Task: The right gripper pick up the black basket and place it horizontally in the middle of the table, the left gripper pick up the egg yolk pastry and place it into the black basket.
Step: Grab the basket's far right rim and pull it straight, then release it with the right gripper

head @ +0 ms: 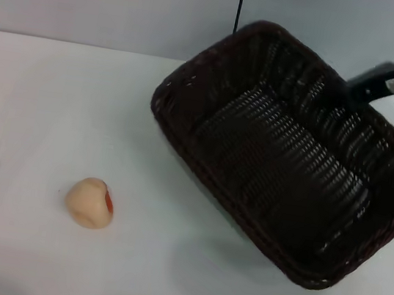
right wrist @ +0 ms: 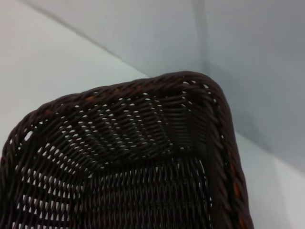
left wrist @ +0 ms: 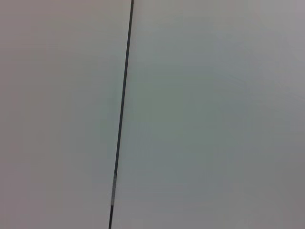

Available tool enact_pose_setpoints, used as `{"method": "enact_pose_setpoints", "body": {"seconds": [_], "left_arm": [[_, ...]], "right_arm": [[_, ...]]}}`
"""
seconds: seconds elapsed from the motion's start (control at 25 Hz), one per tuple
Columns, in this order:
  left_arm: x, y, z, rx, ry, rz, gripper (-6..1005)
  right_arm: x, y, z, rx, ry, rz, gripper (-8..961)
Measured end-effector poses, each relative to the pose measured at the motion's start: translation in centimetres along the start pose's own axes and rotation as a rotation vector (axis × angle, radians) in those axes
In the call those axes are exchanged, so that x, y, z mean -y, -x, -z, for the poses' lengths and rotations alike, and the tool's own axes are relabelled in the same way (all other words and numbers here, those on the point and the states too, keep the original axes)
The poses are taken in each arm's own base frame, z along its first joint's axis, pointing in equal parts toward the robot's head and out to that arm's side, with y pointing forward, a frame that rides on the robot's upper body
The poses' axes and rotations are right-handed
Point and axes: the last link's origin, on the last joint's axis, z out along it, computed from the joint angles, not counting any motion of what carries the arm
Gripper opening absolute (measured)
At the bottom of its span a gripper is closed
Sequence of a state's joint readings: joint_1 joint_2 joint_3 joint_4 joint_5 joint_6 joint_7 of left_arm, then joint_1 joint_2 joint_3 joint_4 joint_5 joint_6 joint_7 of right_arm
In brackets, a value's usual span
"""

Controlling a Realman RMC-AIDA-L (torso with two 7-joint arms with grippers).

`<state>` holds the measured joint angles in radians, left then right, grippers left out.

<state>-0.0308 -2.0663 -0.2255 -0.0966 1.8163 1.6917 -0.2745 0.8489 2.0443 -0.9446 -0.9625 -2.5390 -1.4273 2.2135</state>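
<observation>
Black basket (head: 293, 151) held up off the table (head: 56, 97), tilted and skewed diagonally, its far-right rim toward the right arm's black link at the upper right of the head view. Shadow beneath the near edge, suggesting that at least that side is clear of the tabletop. Right gripper (head: 374, 81) mostly hidden behind the basket's far rim; presumably clamped on that rim, since the basket hangs tilted there, though the fingers themselves not visible, so jaw state impossible to tell outright. Right wrist view filled with the basket's braided rim (right wrist: 209, 109) and openwork inner wall close up, consistent with a grip at the edge.

Egg yolk pastry (head: 90, 203) resting on the table at front left, well apart from the basket, red-orange patch facing right, untouched. Left gripper out of sight in every view; left wrist view showing only a pale wall with a thin dark vertical line (left wrist: 121, 114), so that arm probably parked and raised.

Progress, as a judgement: first half under way but unfinished — basket lifted, not yet set down level and horizontal in the middle. Pastry pick-up and drop into the basket entirely still to do.
</observation>
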Motion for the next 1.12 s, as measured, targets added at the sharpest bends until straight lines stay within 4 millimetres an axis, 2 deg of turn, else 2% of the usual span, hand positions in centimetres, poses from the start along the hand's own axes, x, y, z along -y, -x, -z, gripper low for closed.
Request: {"method": "enact_pose_setpoints", "body": {"seconds": [0.2,0.24,0.28,0.48,0.76,1.12], "left_arm": [[0.2,-0.4,0.9,-0.016,-0.008,-0.007,810],[0.2,-0.5,1.1,-0.019,-0.009,-0.008,810],[0.2,-0.5,1.3,-0.020,-0.012,-0.009,810],[0.0,-0.7,2.0,-0.035,-0.020,0.000,809],[-0.5,-1.1,2.5,-0.064,-0.024,0.022,809],[-1.0,-1.0,2.6,-0.061,-0.003,0.035,809]], "right_arm": [[-2.0,2.4,0.0,0.062,0.034,0.284,147],[-2.9,3.4,-0.3,0.079,0.062,0.390,146],[-2.9,3.4,-0.3,0.079,0.062,0.390,146],[-5.0,4.5,-1.4,0.031,0.103,0.602,146],[-5.7,4.5,-2.3,-0.064,0.071,0.749,147],[-5.9,4.5,-3.1,0.030,0.077,0.820,147]]}}
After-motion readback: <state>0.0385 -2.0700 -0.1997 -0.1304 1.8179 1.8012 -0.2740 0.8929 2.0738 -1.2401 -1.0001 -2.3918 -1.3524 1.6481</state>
